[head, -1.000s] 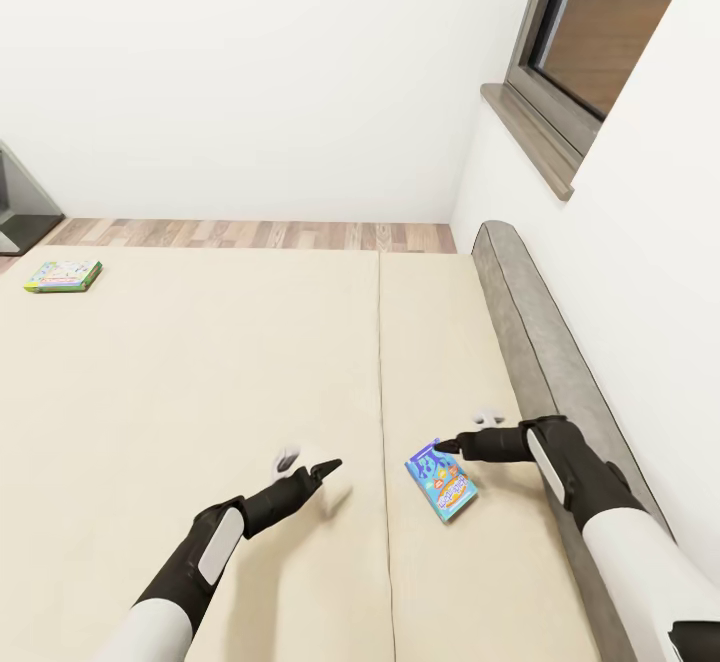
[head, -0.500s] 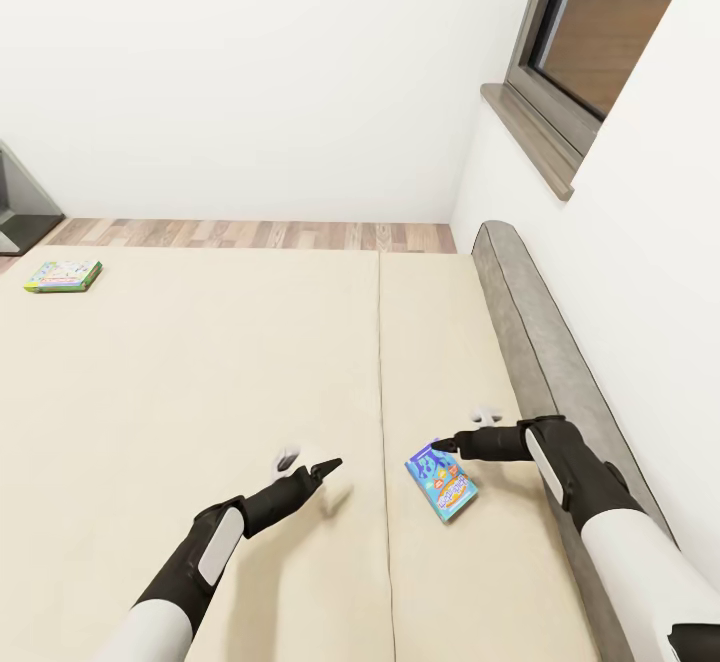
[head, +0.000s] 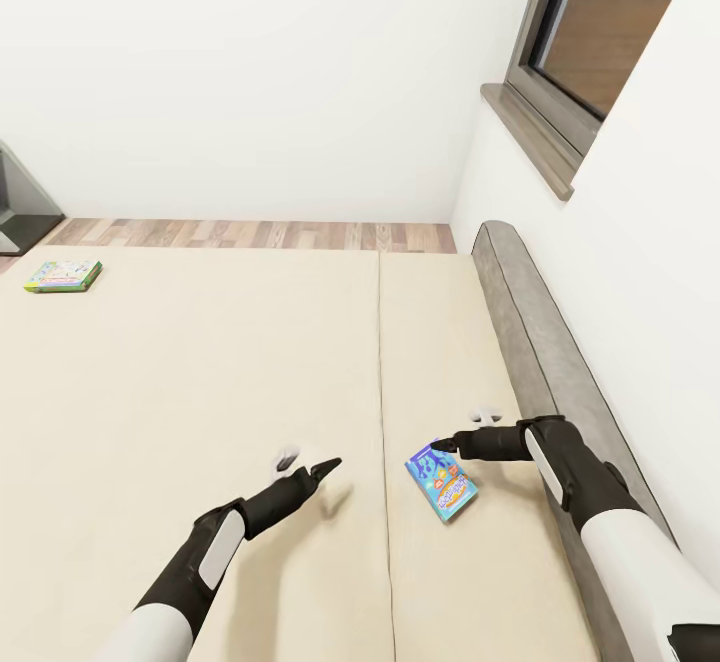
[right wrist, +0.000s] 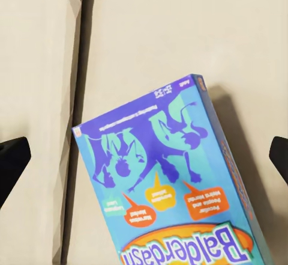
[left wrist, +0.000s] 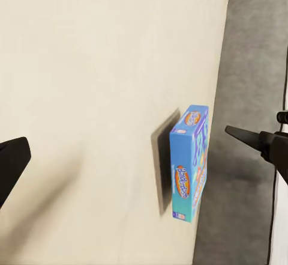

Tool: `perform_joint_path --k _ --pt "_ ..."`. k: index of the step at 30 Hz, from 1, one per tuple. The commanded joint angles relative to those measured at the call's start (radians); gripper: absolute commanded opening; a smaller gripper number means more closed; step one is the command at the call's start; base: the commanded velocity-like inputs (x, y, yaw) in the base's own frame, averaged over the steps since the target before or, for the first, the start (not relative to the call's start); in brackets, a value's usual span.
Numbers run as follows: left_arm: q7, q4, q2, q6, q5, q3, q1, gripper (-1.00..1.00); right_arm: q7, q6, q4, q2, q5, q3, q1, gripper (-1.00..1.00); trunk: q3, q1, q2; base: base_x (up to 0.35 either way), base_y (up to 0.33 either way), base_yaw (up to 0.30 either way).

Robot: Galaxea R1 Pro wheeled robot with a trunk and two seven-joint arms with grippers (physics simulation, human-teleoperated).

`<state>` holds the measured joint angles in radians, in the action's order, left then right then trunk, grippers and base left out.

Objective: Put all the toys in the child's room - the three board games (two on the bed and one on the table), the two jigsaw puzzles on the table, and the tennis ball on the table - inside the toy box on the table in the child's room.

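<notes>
A mostly blue board game lies flat on the beige bed, near the grey headboard. My right gripper hovers just beyond the box's far end, open. In the right wrist view the blue box sits between the wide-spread fingertips. My left gripper hangs open over the bare mattress, left of the box, with nothing in it. From the left wrist, the blue board game shows with the right gripper's finger beside it. A second board game, white and green, rests at the bed's far left corner.
The padded grey headboard runs along the bed's right side under a window sill. A seam splits the mattress in two. A strip of wood floor lies beyond the bed, with dark furniture at the far left.
</notes>
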<state>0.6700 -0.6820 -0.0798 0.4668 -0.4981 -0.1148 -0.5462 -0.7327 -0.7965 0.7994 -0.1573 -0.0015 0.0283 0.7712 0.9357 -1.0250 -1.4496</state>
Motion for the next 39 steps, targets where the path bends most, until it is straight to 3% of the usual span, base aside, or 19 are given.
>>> perform_joint_path --k 1,39 --pt "0.002 0.0 -0.001 0.004 -0.004 -0.004 0.001 1.0 -0.002 -0.004 0.001 -0.001 0.0 0.002 0.0 1.0 0.001 0.0 0.0 0.0 -0.01 0.0" --pt "0.002 -0.001 -0.002 -0.011 -0.004 -0.006 0.006 1.0 -0.002 -0.004 0.003 -0.001 0.0 0.002 0.0 1.0 0.001 0.0 0.0 0.0 -0.043 0.0"
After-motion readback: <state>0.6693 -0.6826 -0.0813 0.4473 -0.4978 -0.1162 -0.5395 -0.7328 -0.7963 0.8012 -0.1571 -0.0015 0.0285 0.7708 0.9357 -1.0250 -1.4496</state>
